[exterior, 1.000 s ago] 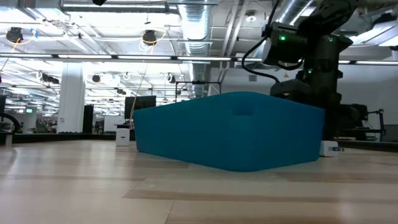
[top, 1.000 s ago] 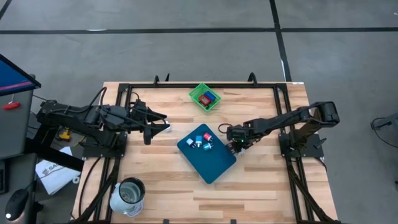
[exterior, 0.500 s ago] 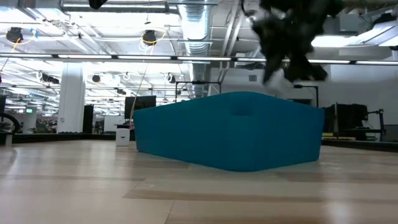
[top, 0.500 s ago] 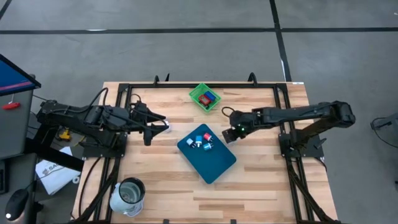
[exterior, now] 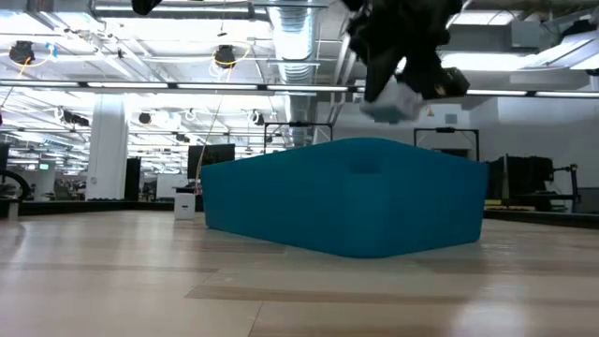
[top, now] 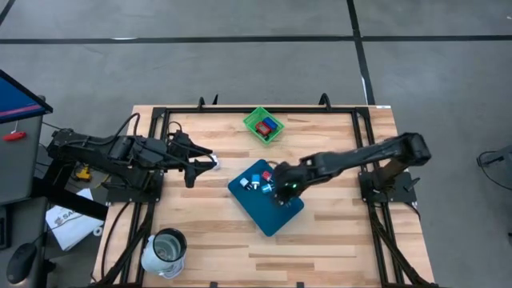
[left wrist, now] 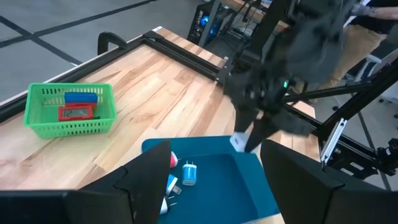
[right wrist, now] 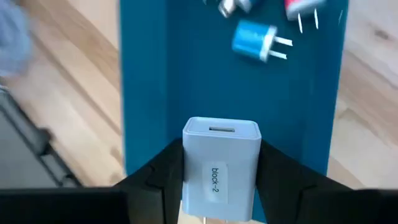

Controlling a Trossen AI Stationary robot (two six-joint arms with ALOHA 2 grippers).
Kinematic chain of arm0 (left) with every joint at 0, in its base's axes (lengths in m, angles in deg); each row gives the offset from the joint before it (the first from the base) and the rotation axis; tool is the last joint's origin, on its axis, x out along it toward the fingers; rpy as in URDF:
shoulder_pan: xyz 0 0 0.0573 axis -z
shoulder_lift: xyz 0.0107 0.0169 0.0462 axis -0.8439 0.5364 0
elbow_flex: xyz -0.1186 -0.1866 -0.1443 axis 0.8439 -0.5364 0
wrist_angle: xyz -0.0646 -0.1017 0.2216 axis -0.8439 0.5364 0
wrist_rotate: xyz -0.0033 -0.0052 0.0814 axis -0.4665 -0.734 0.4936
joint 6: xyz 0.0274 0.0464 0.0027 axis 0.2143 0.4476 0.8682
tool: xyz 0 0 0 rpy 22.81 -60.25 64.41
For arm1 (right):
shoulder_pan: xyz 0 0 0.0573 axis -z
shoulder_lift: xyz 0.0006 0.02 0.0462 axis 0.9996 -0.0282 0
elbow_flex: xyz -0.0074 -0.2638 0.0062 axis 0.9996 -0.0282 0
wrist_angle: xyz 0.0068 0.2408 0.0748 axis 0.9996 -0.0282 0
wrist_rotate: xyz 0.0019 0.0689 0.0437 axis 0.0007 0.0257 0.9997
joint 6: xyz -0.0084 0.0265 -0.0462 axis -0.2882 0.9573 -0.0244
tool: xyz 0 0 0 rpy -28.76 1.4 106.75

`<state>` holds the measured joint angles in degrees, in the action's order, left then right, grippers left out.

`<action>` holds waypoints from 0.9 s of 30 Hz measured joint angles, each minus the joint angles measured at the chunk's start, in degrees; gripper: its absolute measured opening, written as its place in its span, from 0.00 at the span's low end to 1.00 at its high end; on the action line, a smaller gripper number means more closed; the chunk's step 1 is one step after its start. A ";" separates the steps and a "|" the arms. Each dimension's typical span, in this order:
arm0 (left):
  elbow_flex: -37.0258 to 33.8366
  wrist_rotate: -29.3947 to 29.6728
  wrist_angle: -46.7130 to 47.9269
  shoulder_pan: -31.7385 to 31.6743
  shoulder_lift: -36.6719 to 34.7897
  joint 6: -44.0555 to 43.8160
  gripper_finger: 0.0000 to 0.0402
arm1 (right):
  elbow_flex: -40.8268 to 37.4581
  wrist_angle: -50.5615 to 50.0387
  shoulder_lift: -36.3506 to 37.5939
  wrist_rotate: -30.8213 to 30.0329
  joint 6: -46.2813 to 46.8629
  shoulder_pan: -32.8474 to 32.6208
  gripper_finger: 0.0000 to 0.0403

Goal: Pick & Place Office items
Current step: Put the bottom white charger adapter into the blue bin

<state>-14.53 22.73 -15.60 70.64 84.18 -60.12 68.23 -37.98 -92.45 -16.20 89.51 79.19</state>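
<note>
My right gripper [right wrist: 221,155] hangs over the teal board [top: 272,210], shut on a white charger block [right wrist: 221,163] labelled "block-2"; the low view shows the block [exterior: 393,101] high above the board [exterior: 346,211]. On the board lie small office items: a blue plug [right wrist: 255,38], a red one [right wrist: 298,9] and white-and-blue ones [top: 248,183]. The green mesh basket [top: 264,126] at the far edge holds a blue and a red piece [left wrist: 76,104]. My left gripper [top: 210,163] waits open left of the board, above the table. My right gripper pinches the white block by its two opposite side faces [right wrist: 189,168], one dark finger [right wrist: 163,174] on each. The fingers slant down from the table's right side. The block's socket face [right wrist: 221,129] points away from the wrist. It hangs clear above the board.
A metal cup [top: 164,252] stands at the near left corner. Black frame rails [top: 240,110] run along the table's far edge and sides. Bare wood lies near the board's near side [top: 320,248].
My right gripper has risen from the table just right of the board with the white block, which came off the wood. It has then swung toward the table's left, out over the board, tipping more steeply downward.
</note>
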 joint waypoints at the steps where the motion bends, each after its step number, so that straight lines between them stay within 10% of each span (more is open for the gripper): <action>1: 0.00 0.00 0.02 0.00 -0.01 0.00 0.61 | 0.50 -0.50 -1.40 -0.01 0.15 -0.46 0.37; 27: 0.00 -0.02 2.73 0.86 -0.02 1.14 0.61 | 0.58 -0.93 -13.53 1.94 -0.60 -0.72 0.37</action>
<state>-14.53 22.71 -12.87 71.50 84.17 -58.98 68.82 -38.91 -105.97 -14.26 88.91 78.47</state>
